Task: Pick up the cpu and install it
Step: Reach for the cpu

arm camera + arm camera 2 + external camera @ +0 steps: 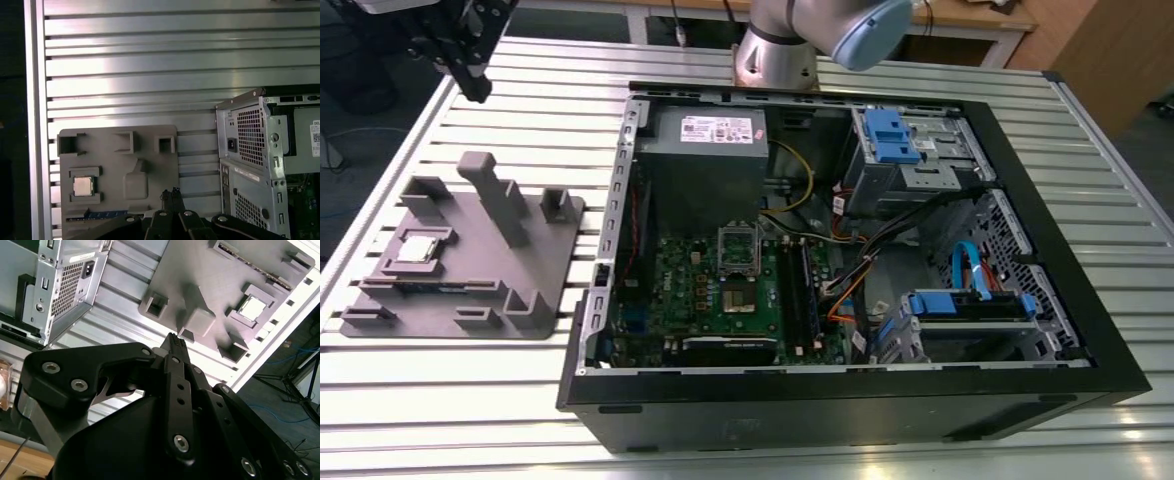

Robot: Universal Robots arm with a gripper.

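Note:
The cpu [424,245] is a small silver square lying in a recess of the grey fixture [520,290] on the slatted table, at the exterior view's left. Both wrist views show the cpu [253,307] [83,186] seated in its raised frame. My black gripper [475,90] hangs high above the table, past the fixture's far end and well apart from the chip. Its fingers meet at the tips, so the gripper [173,339] [171,192] is shut on nothing. The metal-framed socket [736,245] sits on the green motherboard [707,300] inside the open case.
The open black computer case [1067,300] fills the table's middle, with a grey power supply [707,135], blue drive brackets [887,135] and cables inside. The fixture carries a tall grey post [500,200] and smaller blocks. The arm's base [781,55] stands behind the case.

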